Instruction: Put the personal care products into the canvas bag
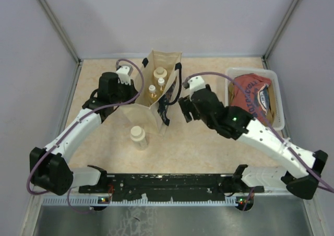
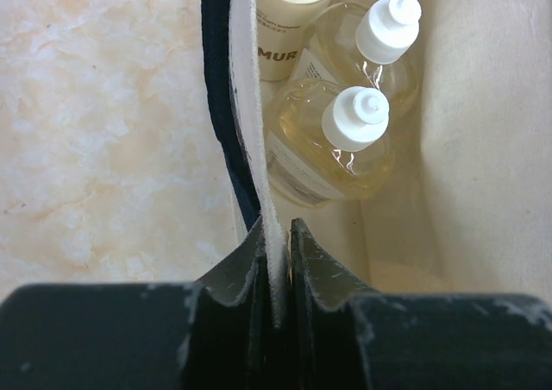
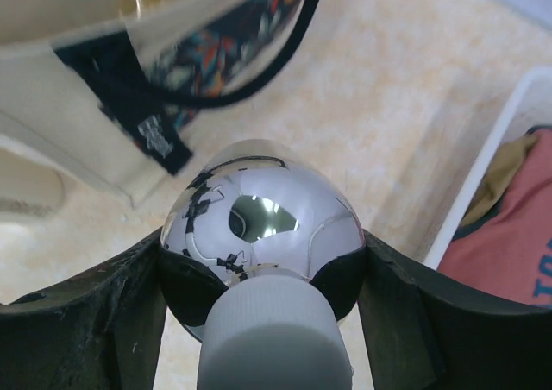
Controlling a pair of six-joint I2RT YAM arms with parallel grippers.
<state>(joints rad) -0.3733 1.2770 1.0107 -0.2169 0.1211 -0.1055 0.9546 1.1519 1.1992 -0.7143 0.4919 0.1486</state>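
While the left gripper [image 2: 276, 235] pinches the canvas bag [image 1: 152, 115] by its wall, the right gripper [image 1: 183, 106] clasps the round shiny bottle [image 3: 259, 209] just beside it, so the next move likely calls for lifting it over the rim and letting go. Inside are two amber bottles [image 2: 332, 148] and a cream container [image 2: 289, 19]; one jar [image 1: 138, 134] sits outside on the table [image 1: 209, 142]

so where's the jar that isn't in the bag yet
In the top view the cream jar stands on the table, left of centre, just in front of the canvas bag, by its near-left corner.
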